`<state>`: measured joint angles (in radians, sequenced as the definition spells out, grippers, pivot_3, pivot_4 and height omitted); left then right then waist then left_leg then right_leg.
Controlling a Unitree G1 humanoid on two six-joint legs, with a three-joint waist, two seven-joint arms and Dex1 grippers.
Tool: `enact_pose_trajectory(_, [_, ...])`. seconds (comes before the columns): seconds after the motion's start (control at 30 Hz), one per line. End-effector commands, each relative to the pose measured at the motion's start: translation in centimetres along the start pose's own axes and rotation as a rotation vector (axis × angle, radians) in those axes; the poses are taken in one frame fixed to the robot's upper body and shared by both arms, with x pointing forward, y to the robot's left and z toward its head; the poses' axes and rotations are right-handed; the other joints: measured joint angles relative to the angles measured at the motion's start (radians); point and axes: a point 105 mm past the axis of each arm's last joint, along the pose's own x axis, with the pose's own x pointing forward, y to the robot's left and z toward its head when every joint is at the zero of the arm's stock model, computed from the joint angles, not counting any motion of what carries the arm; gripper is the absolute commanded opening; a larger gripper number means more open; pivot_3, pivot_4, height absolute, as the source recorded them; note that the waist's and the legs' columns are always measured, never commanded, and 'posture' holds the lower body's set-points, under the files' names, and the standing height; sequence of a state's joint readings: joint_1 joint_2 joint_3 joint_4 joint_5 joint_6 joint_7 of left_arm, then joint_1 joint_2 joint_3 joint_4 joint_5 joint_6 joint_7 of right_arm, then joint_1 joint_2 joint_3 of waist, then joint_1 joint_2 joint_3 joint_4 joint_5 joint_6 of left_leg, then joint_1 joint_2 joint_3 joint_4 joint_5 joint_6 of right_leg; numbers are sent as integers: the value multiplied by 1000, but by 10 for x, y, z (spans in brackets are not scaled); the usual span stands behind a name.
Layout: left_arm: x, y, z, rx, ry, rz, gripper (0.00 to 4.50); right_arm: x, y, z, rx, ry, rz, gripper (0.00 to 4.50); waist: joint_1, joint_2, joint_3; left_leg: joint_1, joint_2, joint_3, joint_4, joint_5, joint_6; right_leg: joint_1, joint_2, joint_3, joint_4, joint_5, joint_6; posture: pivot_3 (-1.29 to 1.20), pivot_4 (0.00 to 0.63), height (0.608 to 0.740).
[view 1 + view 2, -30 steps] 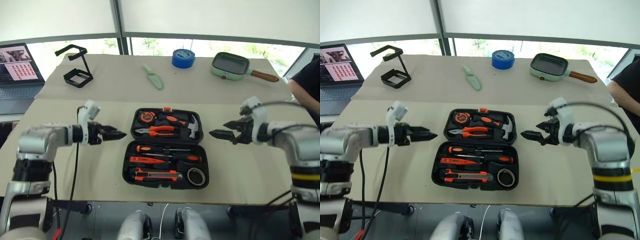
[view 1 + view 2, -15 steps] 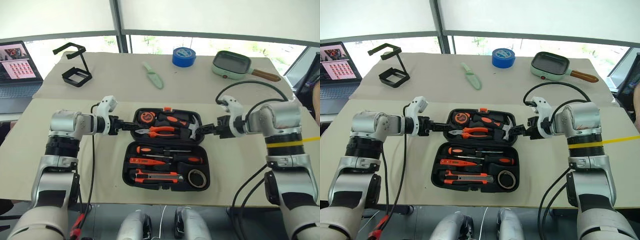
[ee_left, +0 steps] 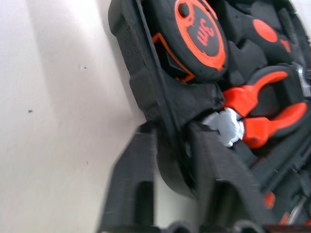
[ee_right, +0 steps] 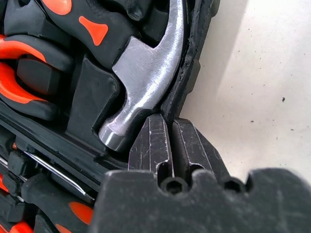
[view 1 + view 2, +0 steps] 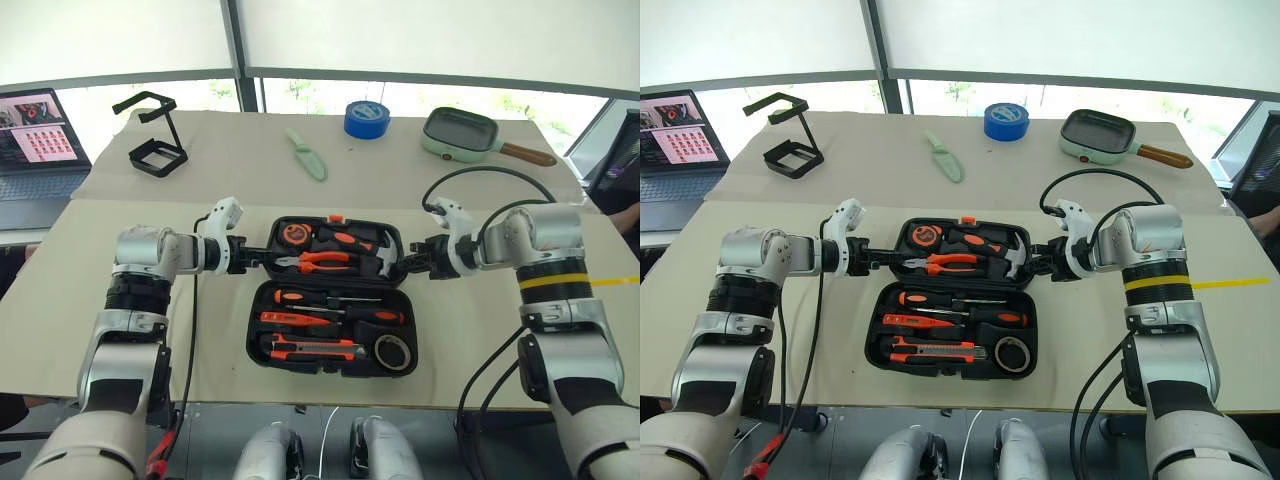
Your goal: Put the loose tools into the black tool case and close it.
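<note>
The far half of the open rectangular black plastic tool case [image 5: 333,250] is pinched at both short ends. The left gripper [image 5: 262,256] is clamped on its left rim, the right gripper [image 5: 407,262] closed at its right rim. The hinge line lies between them.

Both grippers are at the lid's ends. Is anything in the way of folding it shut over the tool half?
Nothing visible. The left gripper and right gripper pinch the lid edges. Screwdrivers, knife and tape ring sit in their recesses.

Daylight from the windows [image 5: 330,92] behind lights the bench [image 5: 480,340] evenly, with soft shadows; the wrist views are blurred close up (the left one especially).
</note>
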<state>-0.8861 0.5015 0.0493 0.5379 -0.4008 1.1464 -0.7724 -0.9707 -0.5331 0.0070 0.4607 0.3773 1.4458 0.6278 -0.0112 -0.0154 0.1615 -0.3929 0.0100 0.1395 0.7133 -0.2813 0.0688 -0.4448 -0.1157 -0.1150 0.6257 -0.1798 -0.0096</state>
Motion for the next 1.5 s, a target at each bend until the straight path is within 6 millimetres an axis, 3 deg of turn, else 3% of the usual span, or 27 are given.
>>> enact_pose_trajectory(0.03, [-7, -9, 34, 4, -270, -104, 22, -9, 21, 29, -153, -220, 119, 0, -1, 0, 0, 1, 1, 0, 0, -2, -5, 0, -1, 1, 0, 0, 0, 0, 150, 740])
enact_pose_trajectory(0.13, [-30, -12, 60, 170, -574, -147, 22, -24, 31, 43, -515, -444, 122, 0, -2, 0, 0, -1, 1, 0, -1, -2, -7, -4, -1, 5, 2, 1, -2, 0, 150, 740])
enact_pose_trajectory(0.27, [-45, -11, 52, 306, -706, -151, 22, -39, 29, 47, -806, -680, 15, 0, -5, 0, 1, -11, 0, 4, -2, 5, -2, -16, 5, 4, 4, 4, -6, 0, 150, 740])
enact_pose_trajectory(0.33, [-51, -11, 46, 388, -754, -142, 22, -40, 27, 34, -1072, -710, -73, 0, -4, 0, 1, -12, 1, 4, -3, 5, -2, -16, 8, 2, 3, 4, -6, 0, 150, 740])
enact_pose_trajectory(0.4, [-55, -10, 34, 502, -778, -108, 22, -36, 25, 12, -1315, -716, -104, 0, -4, 0, 1, -13, 1, 4, -7, 5, -2, -16, 7, 1, -1, 3, -5, 0, 150, 740])
enact_pose_trajectory(0.5, [-55, -8, 14, 658, -751, -77, 22, -31, 16, -6, -1435, -742, -153, 0, -4, -1, 1, -10, 0, 5, -11, 5, -2, -15, 7, 1, -3, 2, -4, 0, 150, 740])
enact_pose_trajectory(0.57, [-55, -9, -3, 920, -709, -15, 22, -25, 7, -17, -1516, -721, -201, 0, -4, -1, 1, -9, 0, 5, -11, 5, -2, -13, 7, 1, -4, 2, -4, 0, 150, 740])
enact_pose_trajectory(0.6, [-53, -8, -16, 1032, -650, -22, 22, -22, 6, -22, -1571, -716, -216, 0, -4, -1, 1, -7, 0, 6, -11, 5, -2, -12, 7, 2, -8, 2, -4, 0, 150, 740])
enact_pose_trajectory(0.7, [-53, 12, -53, 1110, -556, 17, 22, -13, 8, -45, -1727, -730, -200, 0, -5, 0, 0, -2, 3, 9, -12, 6, -3, -9, 7, 3, -11, 0, 0, 0, 150, 740])
enact_pose_trajectory(0.83, [-62, 15, -74, 1170, -543, 12, 1378, -9, -10, -72, -1750, -682, -194, 1334, -6, -1, 0, 17, 5, 11, -20, 1, -9, 7, 2, 9, -14, -2, 1, 0, 150, 740])
enact_pose_trajectory(1.0, [-81, 26, -90, 1205, -460, 42, 3239, -29, -26, -81, -1745, -670, -247, 3104, 0, -2, -1, 14, 6, 11, -19, -1, -8, 3, 0, 14, -12, -3, 0, 0, 150, 740])
enact_pose_trajectory(1.03, [-87, 33, -91, 1169, -446, 73, 3265, -35, -31, -84, -1706, -659, -246, 3424, 0, -2, -1, 14, 6, 10, -19, 0, -8, 4, 0, 14, -12, -3, 0, 0, 150, 740])
enact_pose_trajectory(1.13, [-99, 51, -82, 1045, -472, 165, 3265, -46, -40, -95, -1561, -601, -194, 3424, 5, -2, -1, 15, 6, 9, -19, 0, -5, 5, 0, 14, -13, -3, 0, 0, 150, 740])
enact_pose_trajectory(1.17, [-98, 54, -81, 1027, -449, 164, 3265, -51, -39, -97, -1481, -606, -171, 3204, 5, -2, -1, 15, 6, 8, -19, 3, 0, 6, 0, 14, -14, -3, 0, 0, 150, 740])
enact_pose_trajectory(1.3, [-76, 55, -56, 936, -435, 129, 2234, -64, -11, -128, -1188, -543, 99, 2047, 22, -3, -1, 14, 6, 6, -19, 2, 3, 7, -1, 12, -14, -3, 0, 0, 150, 740])
enact_pose_trajectory(1.43, [-45, 42, -28, 908, -403, 70, 736, -60, 21, -152, -1105, -439, 273, 503, 27, -4, -1, 11, 6, 5, -14, -3, 11, 7, -1, 10, -14, -1, 2, 0, 150, 740])
enact_pose_trajectory(1.5, [-31, 38, -20, 920, -374, 53, 95, -54, 32, -162, -1057, -385, 328, 10, 24, -5, -1, 10, 6, 5, -12, -3, 11, 7, -1, 10, -15, 0, 4, 0, 150, 740])
